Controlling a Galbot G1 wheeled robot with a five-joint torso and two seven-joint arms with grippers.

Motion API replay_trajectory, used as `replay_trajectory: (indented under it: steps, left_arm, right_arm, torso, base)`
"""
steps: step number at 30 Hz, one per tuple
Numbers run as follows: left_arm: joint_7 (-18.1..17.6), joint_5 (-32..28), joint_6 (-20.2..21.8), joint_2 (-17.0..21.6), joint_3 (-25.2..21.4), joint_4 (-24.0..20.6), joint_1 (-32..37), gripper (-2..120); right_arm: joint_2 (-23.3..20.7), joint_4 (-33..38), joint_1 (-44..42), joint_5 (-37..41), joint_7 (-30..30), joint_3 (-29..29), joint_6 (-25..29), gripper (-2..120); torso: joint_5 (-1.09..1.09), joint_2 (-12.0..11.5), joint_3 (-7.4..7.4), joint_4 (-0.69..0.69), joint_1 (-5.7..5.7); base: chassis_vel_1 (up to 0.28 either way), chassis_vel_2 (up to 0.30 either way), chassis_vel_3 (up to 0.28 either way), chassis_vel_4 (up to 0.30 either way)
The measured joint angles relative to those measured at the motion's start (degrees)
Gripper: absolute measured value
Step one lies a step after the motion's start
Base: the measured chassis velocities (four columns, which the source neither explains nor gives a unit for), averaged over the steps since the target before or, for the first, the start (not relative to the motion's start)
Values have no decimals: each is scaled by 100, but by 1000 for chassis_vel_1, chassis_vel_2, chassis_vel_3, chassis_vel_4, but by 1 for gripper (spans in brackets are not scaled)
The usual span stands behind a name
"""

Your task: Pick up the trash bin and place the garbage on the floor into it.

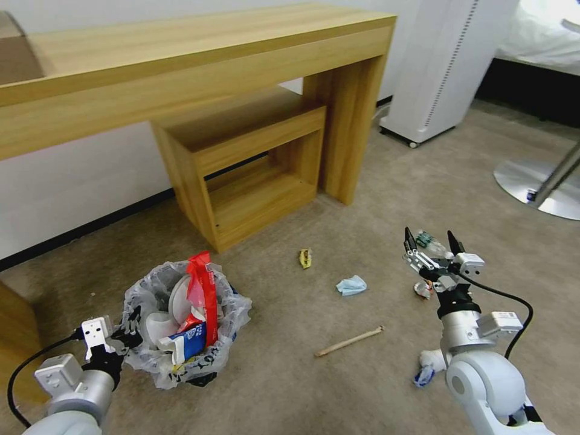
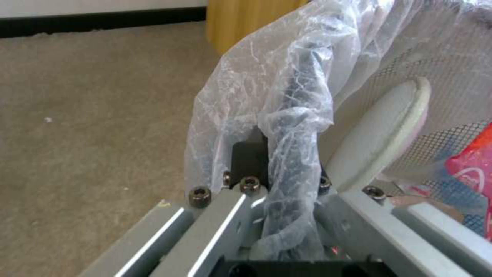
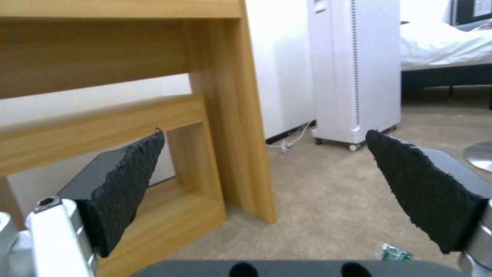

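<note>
The trash bin [image 1: 212, 356], black and lined with a crinkly clear bag, stands on the beige floor [image 1: 284, 386] at the lower left. It holds a white slipper [image 2: 379, 134], a red wrapper [image 1: 202, 290] and a blue-white packet. My left gripper [image 1: 128, 331] is shut on its near rim through the bag [image 2: 287, 127]. My right gripper [image 1: 430, 237] hangs open above the floor at the right, nothing between its pads [image 3: 128, 184]. Just beyond it lies a green-labelled bottle [image 3: 394, 252]. A crushed can [image 1: 422, 290], blue mask [image 1: 351, 285], wooden stick [image 1: 349, 341], yellow wrapper [image 1: 306, 258] and white tissue [image 1: 430, 361] lie loose.
A long wooden desk [image 1: 199, 66] with a lower wooden shelf unit [image 1: 241, 175] stands behind the bin. A white wheeled appliance [image 1: 441, 66] is at the back right, with a round metal base [image 1: 538, 184] and a bed beyond.
</note>
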Motion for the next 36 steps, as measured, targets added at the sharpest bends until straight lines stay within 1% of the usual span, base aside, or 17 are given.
replay_trajectory:
  steps: [23,36]
  left_arm:
    - [-11,-51,-28,30,-66,-37,97,1]
    - [-60,-118,5,47,-119,-1,68,1]
  right_arm:
    - [72,-58,-16,-38,-169,-22,195,100]
    - [11,-138,28,-48,-181,-19,260,100]
  torso:
    - [0,0,0,0,0]
    - [0,0,0,0,0]
  base:
    - [-9,-9,-8,-11]
    - [0,0,0,0]
